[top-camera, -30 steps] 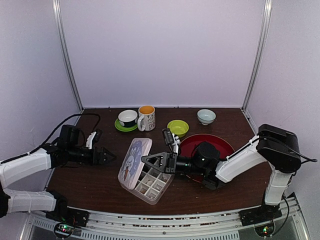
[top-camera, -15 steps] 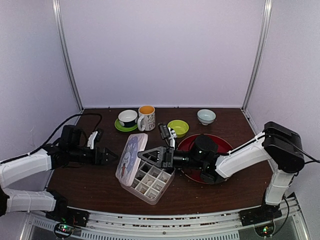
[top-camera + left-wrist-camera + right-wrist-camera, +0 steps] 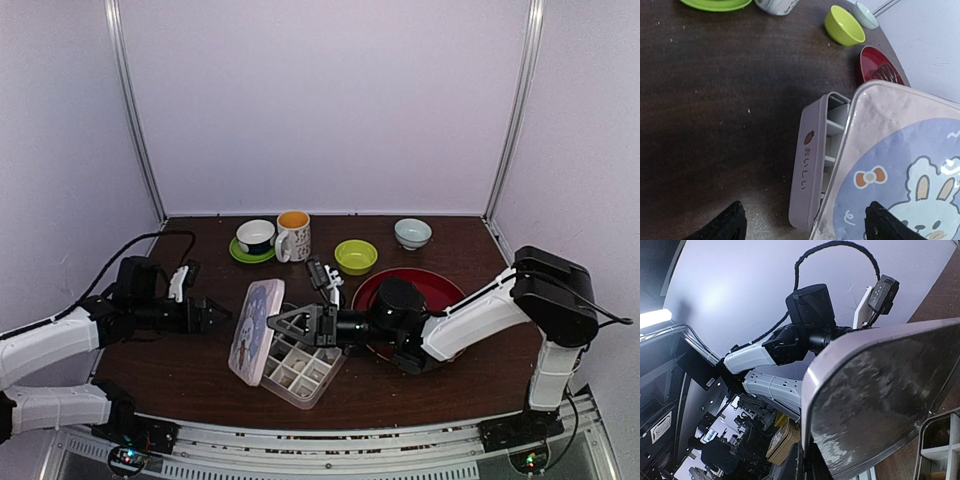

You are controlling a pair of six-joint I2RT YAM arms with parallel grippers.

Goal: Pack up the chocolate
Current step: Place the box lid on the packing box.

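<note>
My right gripper (image 3: 283, 322) is pressed together w/ the lid's edge pinched. Its tip grips the edge of the lid (image 3: 250, 332), i.e. I use it as a clamp, not a pusher. The reason, I judge, is that the lid must stand upright so the cells of the box (image 3: 300, 372) are free for filling. My left gripper (image 3: 212, 314) is spread wide just beside the outer face of the lid, not touching it as far as I can tell. Probably it is there to catch the lid if it tips to that side.

Materials: the lid is thin plastic w/ rounded corners. Its outside is glossy w/ a printed rabbit, and its inside is grey and looks a bit mottled. The box is pale plastic, and its white dividers make square cells. Some cells I can see look to hold small pieces. The desk (image 3: 190, 370) is dark matt wood.

The chocolate (image 3: 884, 73) is, I think, the small dark lumps on the red plate (image 3: 440, 283), partly behind my right arm and not in the box. Something is packed already, in my judgement.
</note>
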